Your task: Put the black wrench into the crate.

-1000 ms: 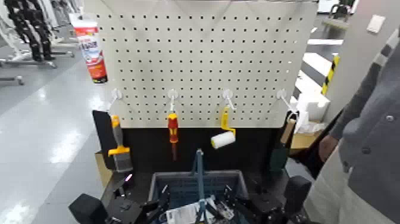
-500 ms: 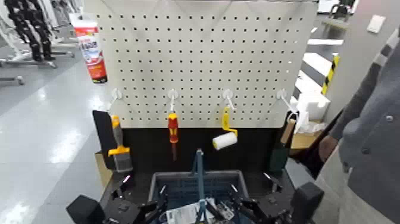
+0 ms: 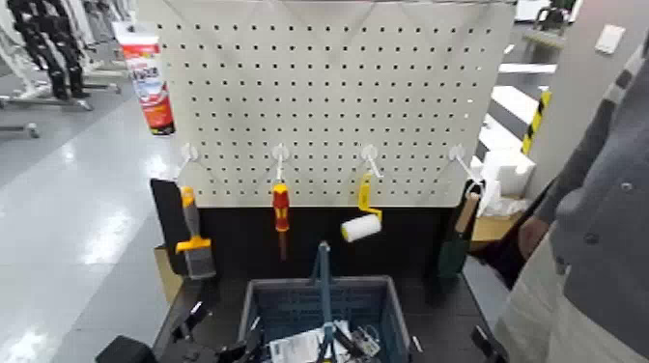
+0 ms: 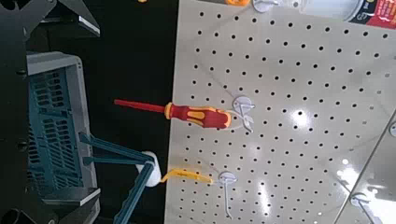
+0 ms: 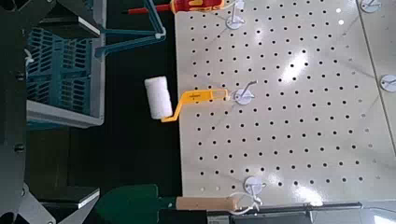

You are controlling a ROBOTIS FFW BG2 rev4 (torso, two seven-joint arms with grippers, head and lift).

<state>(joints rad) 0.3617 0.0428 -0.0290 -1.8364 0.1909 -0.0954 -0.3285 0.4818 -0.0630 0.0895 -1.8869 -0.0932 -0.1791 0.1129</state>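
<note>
From the head view we see the lattice-sided crate (image 3: pixel 290 307) holding white packaging and small tools; the black wrench we cannot pick out.

Left wrist view: the red-and-yellow screwdriver (image 4: pixel 183 112) hangs beside the crate; whether the left fingers are spread, we cannot tell.

Right wrist view: the paint roller (image 5: pixel 159 98) hangs on the pegboard (image 5: pixel 280 112); right fingers unclear too.

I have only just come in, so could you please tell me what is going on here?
Nothing is being handled right now. The robot's left arm sits low by the front left corner of the blue-grey lattice plastic crate, and its right arm barely shows at the lower right. The crate holds some pale items, but I cannot make out the black wrench. A red-and-yellow-handled screwdriver and a yellow-handled paint roller hang on the white pegboard. A person in a grey sleeve stands to the right.
</note>
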